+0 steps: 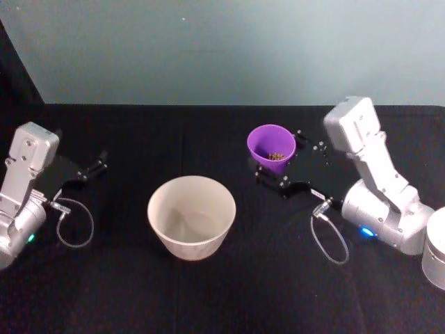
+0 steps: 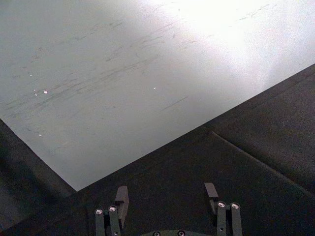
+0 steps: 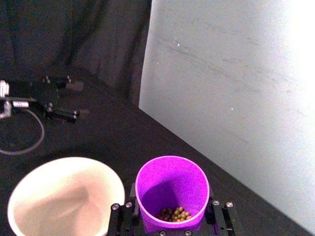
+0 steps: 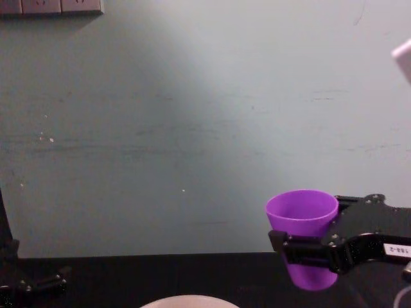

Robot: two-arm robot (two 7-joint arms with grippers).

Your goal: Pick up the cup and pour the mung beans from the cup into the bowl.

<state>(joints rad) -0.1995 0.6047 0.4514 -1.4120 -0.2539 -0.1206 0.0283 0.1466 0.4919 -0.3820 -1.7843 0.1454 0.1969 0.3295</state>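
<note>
Right gripper (image 1: pixel 278 156): I read its two black fingers as closed on the sides of the cup (image 1: pixel 271 147), one on each side just below the rim; the chest view shows the same grasp (image 4: pixel 308 250).
Left gripper (image 1: pixel 97 165): parked low over the left side of the table, fingers spread apart with nothing between them (image 2: pixel 166 192).
Cup: purple, mouth up, right of the bowl (image 1: pixel 188 240) and farther back, clear of it. I cannot tell whether its base touches the cloth.
Beans (image 3: pixel 174 214): a small brownish-green heap in the bottom of the cup.
Bowl: pale and round, upright near the table's middle. I see no beans in it from the head view.
Table (image 1: pixel 208 299): covered in black cloth, matte and dark from edge to edge. In the left wrist view I see a straight seam (image 2: pixel 256 162) in the cloth.
Wall (image 1: pixel 208 49): pale grey-green, directly behind the table's far edge, with faint scuffs and streaks.
Socket plates (image 4: pixel 51 6): a dull pinkish-mauve row on the wall, high on the left in the chest view.
Curtain (image 3: pixel 74 39): dark folded fabric meeting the wall's left end.
</note>
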